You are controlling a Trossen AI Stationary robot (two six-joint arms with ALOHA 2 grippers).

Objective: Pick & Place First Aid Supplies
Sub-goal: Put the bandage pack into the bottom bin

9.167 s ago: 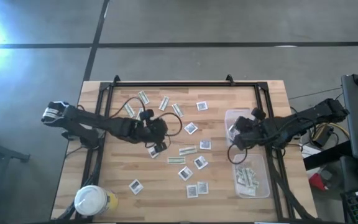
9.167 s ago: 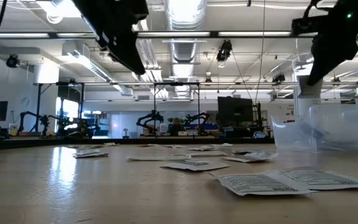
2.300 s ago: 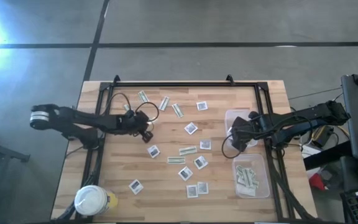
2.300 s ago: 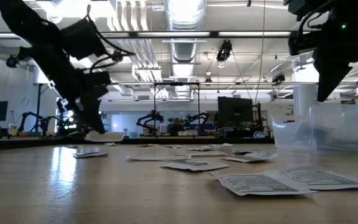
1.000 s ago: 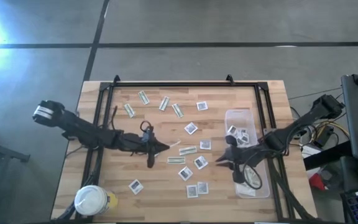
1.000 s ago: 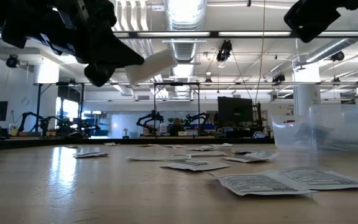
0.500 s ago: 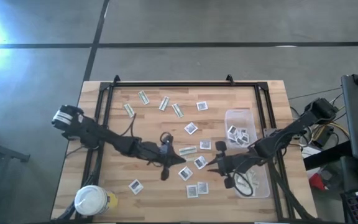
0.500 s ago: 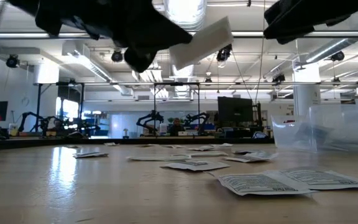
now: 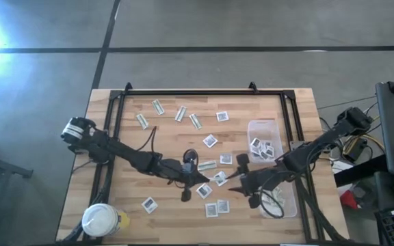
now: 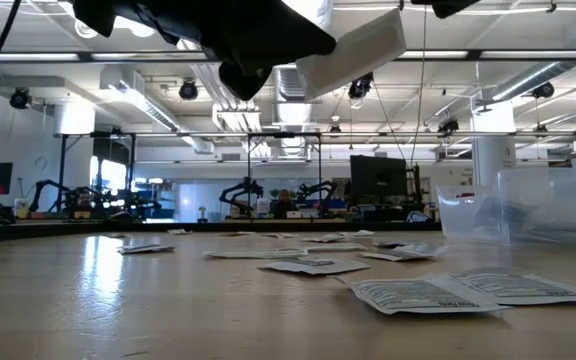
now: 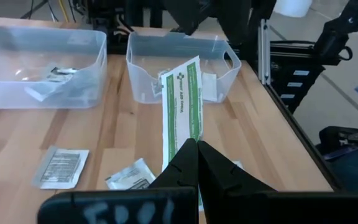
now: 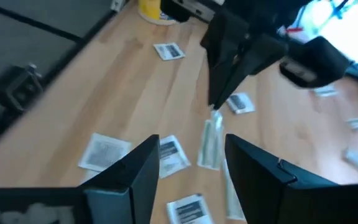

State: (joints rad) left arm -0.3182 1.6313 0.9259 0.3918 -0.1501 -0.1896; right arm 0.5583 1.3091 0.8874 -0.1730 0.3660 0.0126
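Some packets lay in clear plastic tubs (image 9: 264,142); many remained. The left gripper (image 11: 194,163) pinched a green-and-white strip (image 11: 181,109); the right gripper (image 12: 188,163) gaped.

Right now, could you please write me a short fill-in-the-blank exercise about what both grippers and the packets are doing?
1. The left gripper is shut on a narrow ____ and white strip packet.
2. The right gripper is ____ and holds nothing.
3. Two clear plastic tubs stand on the ____ table.

Missing words: green; open; wooden
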